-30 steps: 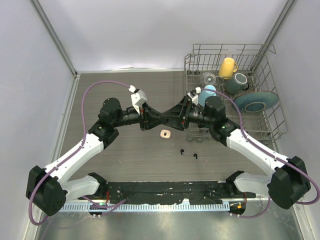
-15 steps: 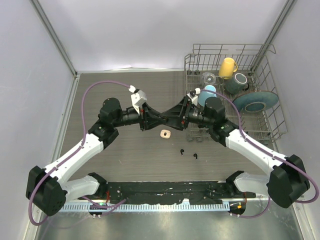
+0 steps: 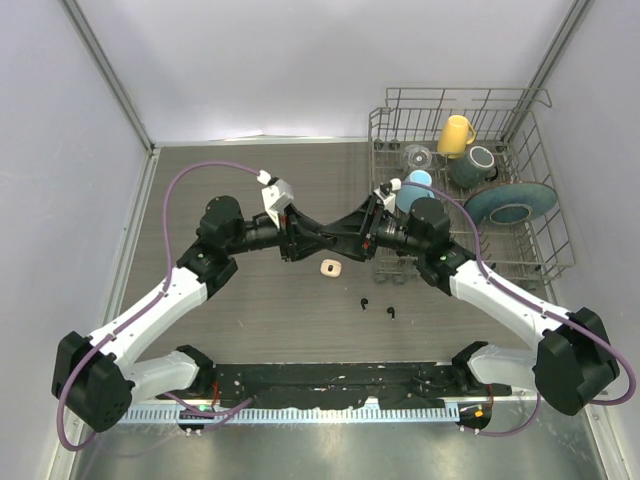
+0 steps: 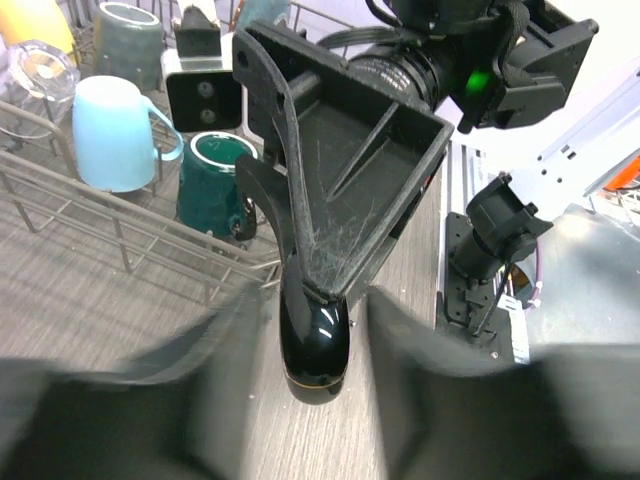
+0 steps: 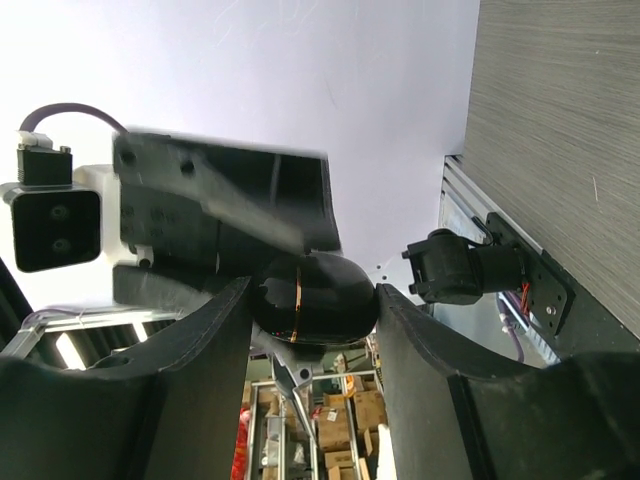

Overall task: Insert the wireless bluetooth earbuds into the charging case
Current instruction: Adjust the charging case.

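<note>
We see the rack just behind the R gripper, mugs and plate inside. Both grippers meet mid-table: R gripper clamped on the black case, L gripper open around it, above the tabletop. Cream rounded thing lies just below/near side of the grippers; two black buds a bit nearer to us, apart from the case.

We saw a dark wood-grain table enclosed by pale lavender walls, with a wire dish rack at far right.
</note>
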Available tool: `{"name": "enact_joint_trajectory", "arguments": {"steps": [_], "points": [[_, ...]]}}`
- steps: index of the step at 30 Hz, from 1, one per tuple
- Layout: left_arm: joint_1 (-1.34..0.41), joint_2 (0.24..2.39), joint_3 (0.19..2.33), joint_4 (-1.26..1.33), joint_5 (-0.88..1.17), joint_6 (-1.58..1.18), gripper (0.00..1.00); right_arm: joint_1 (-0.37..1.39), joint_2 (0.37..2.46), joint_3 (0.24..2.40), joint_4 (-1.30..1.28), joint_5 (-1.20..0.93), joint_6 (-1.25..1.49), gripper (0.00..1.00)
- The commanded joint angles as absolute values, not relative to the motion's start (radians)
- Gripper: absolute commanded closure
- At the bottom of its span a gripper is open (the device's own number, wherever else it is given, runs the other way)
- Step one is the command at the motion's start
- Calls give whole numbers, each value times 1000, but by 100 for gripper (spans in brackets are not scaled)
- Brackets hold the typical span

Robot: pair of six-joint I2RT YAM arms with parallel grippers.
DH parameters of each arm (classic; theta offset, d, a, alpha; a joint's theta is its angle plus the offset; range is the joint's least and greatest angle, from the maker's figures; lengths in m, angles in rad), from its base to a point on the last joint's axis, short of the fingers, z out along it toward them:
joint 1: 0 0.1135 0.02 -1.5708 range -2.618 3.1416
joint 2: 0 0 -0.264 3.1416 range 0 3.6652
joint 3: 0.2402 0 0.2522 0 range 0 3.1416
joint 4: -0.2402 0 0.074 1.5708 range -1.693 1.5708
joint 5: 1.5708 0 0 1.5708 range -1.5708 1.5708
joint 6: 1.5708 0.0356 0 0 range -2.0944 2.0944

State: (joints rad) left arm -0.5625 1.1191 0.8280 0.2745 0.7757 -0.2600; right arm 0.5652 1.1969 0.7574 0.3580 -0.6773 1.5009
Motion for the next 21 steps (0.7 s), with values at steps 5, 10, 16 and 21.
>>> {"name": "enact_joint_trajectory", "arguments": {"steps": [5, 10, 16, 21], "points": [[-565, 1037, 729, 536, 667, -345, 32, 566, 1178, 696, 534, -644, 1588, 96], [-563, 980, 605, 675, 559, -357, 26, 563, 1172, 678, 600, -624, 1621, 99], [-564, 930, 535, 735, 483, -350, 23, 565, 1169, 680, 600, -618, 1623, 99], [-563, 957, 500, 866, 442, -420, 29, 565, 1163, 680, 598, -615, 1626, 99]]}}
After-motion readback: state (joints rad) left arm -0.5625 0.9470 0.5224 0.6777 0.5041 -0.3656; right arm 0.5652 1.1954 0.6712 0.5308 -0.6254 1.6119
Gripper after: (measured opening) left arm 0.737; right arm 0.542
